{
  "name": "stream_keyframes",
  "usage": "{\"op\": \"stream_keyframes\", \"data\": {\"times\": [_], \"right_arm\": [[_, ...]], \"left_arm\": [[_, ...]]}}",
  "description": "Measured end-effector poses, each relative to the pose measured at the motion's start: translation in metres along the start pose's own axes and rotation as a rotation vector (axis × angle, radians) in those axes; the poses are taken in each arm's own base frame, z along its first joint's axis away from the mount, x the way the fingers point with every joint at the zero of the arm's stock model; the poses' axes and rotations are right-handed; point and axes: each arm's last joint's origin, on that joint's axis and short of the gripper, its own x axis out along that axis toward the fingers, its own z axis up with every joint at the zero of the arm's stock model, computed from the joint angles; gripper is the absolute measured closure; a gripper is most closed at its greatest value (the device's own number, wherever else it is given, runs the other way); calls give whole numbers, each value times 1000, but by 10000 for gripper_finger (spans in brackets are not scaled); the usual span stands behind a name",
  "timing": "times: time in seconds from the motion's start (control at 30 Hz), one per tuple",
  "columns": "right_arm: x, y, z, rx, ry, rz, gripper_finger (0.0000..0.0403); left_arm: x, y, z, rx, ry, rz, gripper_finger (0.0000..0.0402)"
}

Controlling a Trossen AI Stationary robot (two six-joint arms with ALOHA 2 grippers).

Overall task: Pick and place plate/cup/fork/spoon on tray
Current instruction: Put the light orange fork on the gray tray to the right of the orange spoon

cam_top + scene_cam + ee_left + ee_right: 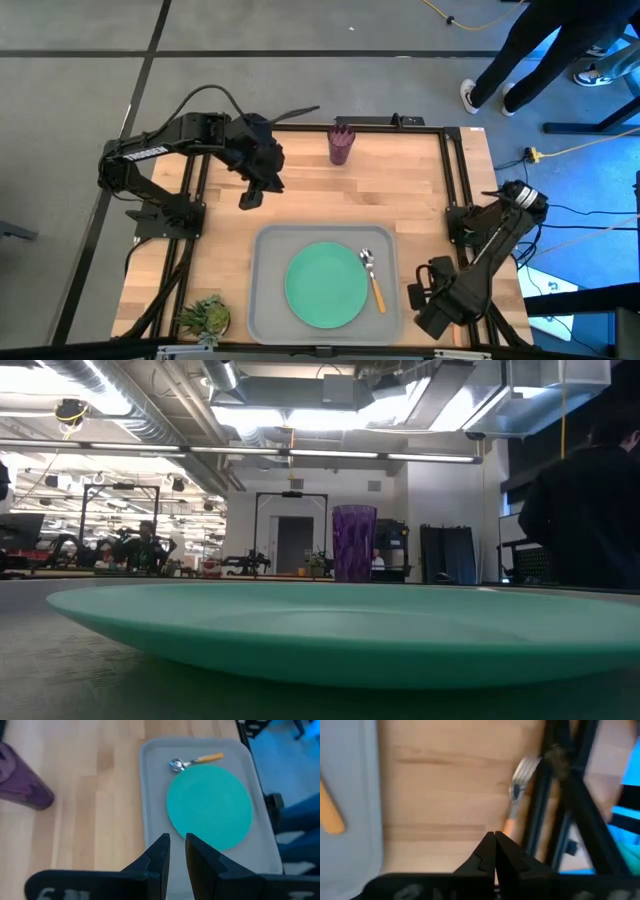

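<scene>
Two claws: both empty
Left claw (177,851): narrow gap between fingers, above bare surface (300,190) near tray (262,300)
Right claw (494,851): fully closed, near fork (518,790)
Tray contents: plate (326,284), spoon (372,279)

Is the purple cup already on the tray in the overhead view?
No: the purple cup stands on the bare wooden table near its far edge, well apart from the tray, which holds the plate and spoon.

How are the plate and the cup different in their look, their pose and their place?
The plate is green, flat and wide; the cup is purple, translucent and much smaller. The plate lies flat, the cup stands upright. The plate is on the tray beside the spoon; the cup is on the bare wood at the table's far edge. No pincer touches either.
</scene>
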Motion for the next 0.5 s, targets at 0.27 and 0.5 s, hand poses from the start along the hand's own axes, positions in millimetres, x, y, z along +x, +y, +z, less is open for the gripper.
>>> {"op": "stream_keyframes", "data": {"times": [0.27, 0.5], "right_arm": [[45, 1, -8, -32, 80, -19, 400], [72, -9, 0, -14, 79, -137, 400]], "left_arm": [[0, 2, 5, -36, -47, 50, 348], [-1, 3, 10, -82, -106, 64, 348]]}}
